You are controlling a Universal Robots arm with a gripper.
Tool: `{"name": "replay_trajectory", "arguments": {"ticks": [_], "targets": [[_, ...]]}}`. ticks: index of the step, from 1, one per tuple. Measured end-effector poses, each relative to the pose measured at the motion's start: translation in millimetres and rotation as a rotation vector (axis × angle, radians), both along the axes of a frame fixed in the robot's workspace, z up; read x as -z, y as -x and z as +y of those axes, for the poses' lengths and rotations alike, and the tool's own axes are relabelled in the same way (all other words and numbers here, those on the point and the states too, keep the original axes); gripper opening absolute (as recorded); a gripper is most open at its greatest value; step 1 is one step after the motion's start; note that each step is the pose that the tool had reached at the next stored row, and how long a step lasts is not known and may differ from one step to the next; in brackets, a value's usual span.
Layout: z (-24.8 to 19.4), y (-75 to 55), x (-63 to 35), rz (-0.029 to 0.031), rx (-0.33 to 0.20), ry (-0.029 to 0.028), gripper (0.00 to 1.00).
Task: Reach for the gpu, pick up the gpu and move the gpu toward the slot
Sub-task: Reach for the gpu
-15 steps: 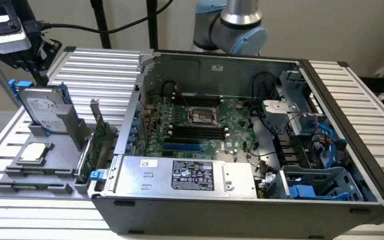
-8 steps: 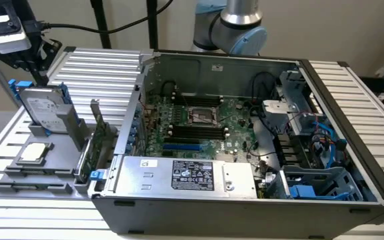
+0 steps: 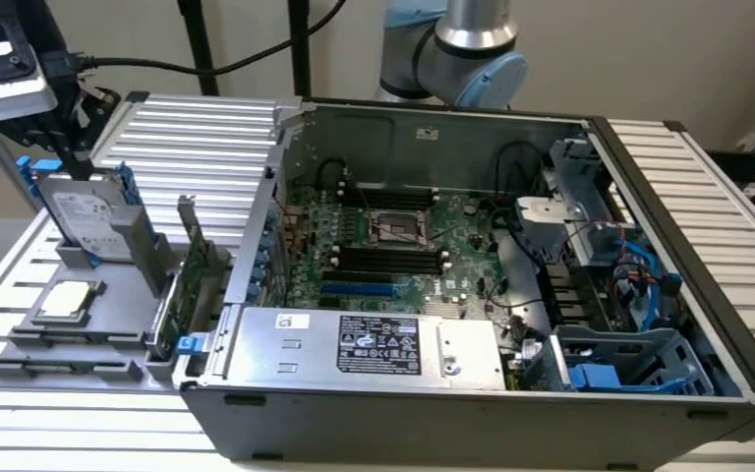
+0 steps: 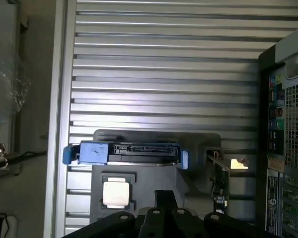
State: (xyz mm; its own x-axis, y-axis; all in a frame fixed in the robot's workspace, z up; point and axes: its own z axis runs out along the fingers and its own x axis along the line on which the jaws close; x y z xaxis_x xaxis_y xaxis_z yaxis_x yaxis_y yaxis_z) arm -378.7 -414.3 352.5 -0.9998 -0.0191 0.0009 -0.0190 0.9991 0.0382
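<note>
Gpu [image 3: 198, 280] stands on edge just beside the computer case [image 3: 483, 418], long axis along the case wall, to the exterior view's right of the closed, empty end effector [image 3: 76, 155] above the hard drive [image 3: 89, 211].

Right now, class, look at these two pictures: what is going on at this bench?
A robot arm is working beside an open computer case. Its end effector, shut and holding nothing, hangs over the hard drive at the exterior view's left. The gpu stands on edge in the grey holder, between the hard drive and the case, untouched, so it has not been picked up.
</note>
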Motion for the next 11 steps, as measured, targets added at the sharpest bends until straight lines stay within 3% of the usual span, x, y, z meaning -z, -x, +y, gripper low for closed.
{"name": "replay_trajectory", "arguments": {"ticks": [5,11], "targets": [[-15.9,-12.2,0.2,0.0,0.0,0.0,0.11],[-30.9,-33.0,1.6,0.0,0.0,0.0,0.11]]}}
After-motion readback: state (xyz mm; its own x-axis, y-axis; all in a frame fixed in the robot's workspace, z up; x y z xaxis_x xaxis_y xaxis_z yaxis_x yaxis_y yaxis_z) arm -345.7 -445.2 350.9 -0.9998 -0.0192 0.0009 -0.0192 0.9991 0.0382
